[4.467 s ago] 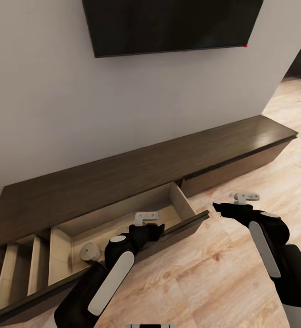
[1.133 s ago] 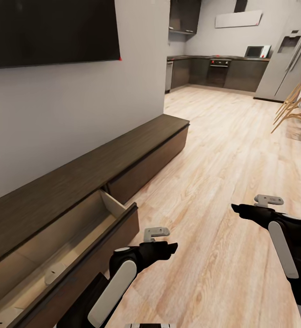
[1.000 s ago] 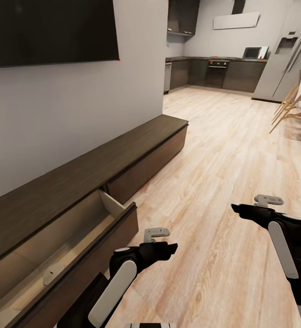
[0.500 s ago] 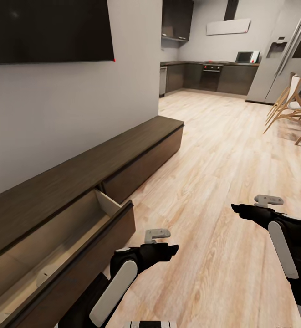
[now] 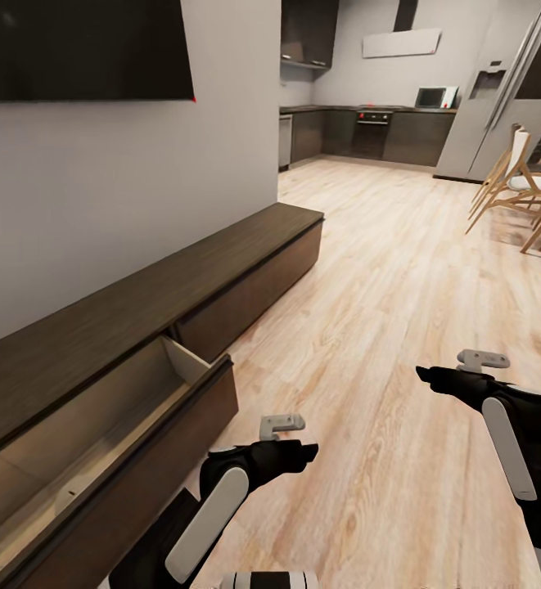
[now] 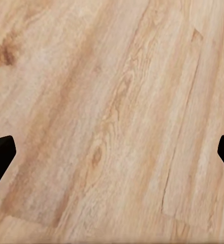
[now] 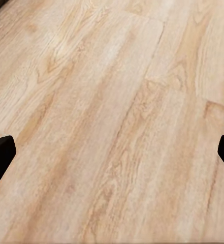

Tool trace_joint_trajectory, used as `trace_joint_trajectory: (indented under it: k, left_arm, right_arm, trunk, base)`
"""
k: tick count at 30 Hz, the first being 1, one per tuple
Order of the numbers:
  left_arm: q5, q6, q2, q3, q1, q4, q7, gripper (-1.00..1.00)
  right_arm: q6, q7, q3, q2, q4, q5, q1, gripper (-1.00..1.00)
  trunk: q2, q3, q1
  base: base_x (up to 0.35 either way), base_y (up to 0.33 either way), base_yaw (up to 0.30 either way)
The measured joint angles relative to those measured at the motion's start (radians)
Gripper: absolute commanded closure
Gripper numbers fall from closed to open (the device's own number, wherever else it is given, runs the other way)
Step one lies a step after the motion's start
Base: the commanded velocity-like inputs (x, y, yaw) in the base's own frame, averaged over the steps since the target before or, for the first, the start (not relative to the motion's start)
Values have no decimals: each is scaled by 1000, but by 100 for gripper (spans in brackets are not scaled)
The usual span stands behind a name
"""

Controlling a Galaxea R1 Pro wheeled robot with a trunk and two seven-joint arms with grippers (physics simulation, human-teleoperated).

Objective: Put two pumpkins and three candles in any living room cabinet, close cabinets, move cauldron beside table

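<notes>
**Living room, cabinet side: one drawer open, both arms over bare floor**

- Cabinet [image 5: 180, 286]: long, low, dark-brown unit running along the grey wall [image 5: 123, 188], from the near left corner of the head view toward the kitchen. Flat handleless fronts.
- Open drawer [image 5: 98, 425]: pulled out at the near end of the cabinet, pale inside. A small pale shape [image 5: 67, 493] lies on the drawer bottom near its front wall; it may be a candle, but it is too small and washed out to say for certain.
- Neighbouring drawer front [image 5: 254, 286]: flush with the cabinet body, closed.
- Screen [image 5: 82, 49]: dark flat panel mounted on the wall above the cabinet.
- Floor [image 5: 401, 278]: light wood planks, running through to the kitchen.
- Kitchen units [image 5: 368, 135]: dark, at the far end, with a tall grey refrigerator [image 5: 499, 98] to their right.
- Wooden chairs [image 5: 520, 192]: at the far right edge.
- Left gripper [image 5: 299, 451]: held above the floor just beside the open drawer's front corner, holding nothing. In its wrist view the dark fingertips [image 6: 0, 155] sit at opposite edges, jaws wide.
- Right gripper [image 5: 424, 375]: above open floor, well apart from the cabinet, holding nothing. Its fingertips [image 7: 0, 152] likewise sit at opposite edges, jaws wide.
</notes>
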Motion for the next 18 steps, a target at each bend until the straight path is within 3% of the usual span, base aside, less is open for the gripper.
trace_joint_trajectory:
  k: [14,18]
  left_arm:
    - [-5,0,0,2,-3,25,0,-100]
    - [-1,-1,3,1,-3,24,-1,-100]
  right_arm:
    - [0,0,1,0,0,0,-1,-100]
    - [0,0,0,0,0,0,-2,-100]
  trunk:
    - [-3,-32,6]
    - [-3,-25,6]
  base:
    - [0,0,-128]
    - [0,0,-166]
